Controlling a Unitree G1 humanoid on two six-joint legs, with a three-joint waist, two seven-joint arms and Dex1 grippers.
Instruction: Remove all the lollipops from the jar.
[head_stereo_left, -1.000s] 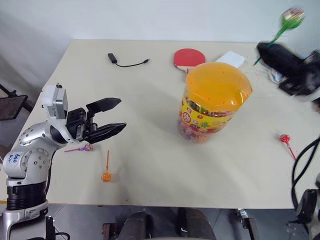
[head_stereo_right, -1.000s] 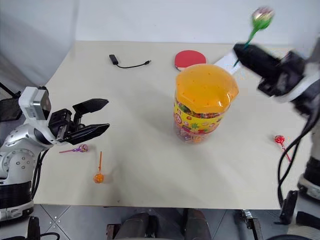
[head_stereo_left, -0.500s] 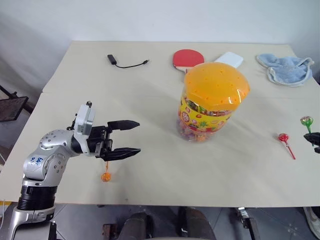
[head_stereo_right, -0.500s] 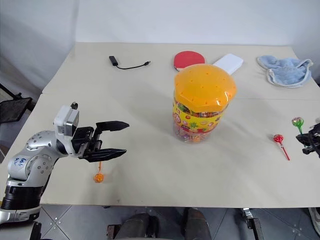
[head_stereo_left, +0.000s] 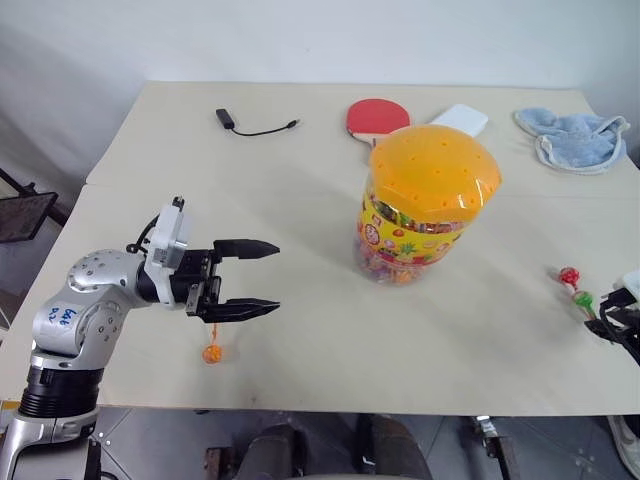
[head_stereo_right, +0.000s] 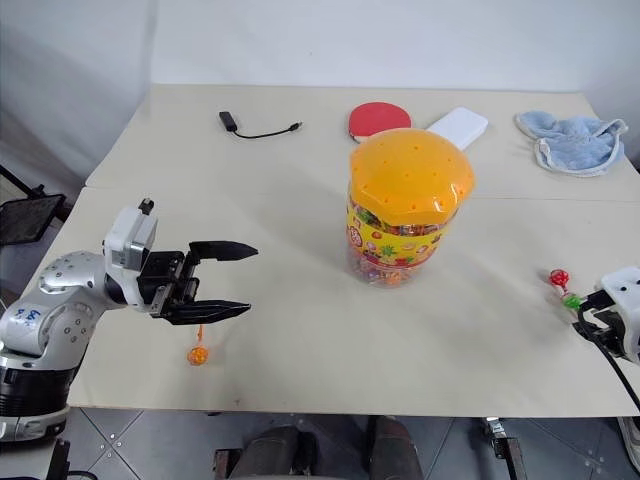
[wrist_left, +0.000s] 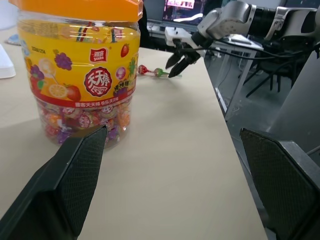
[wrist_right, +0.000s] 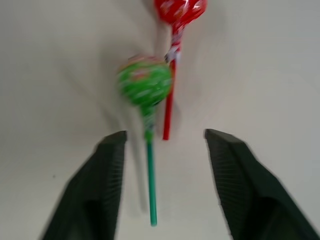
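With its domed orange lid on, the jar (head_stereo_left: 428, 205) stands upright mid-bench (head_stereo_left: 300, 180), candies still packed in its base. To the jar's right, near the bench edge, the green lollipop (wrist_right: 145, 83) lies free between my right jaws (wrist_right: 165, 185), which stand apart; its head touches the stick of the red lollipop (wrist_right: 179, 9). To the jar's left, my left jaws (head_stereo_left: 262, 277) hang wide, empty, pointing toward the jar. Below them lies the orange lollipop (head_stereo_left: 211, 352). Behind the jar rests a red paddle (head_stereo_left: 375, 113).
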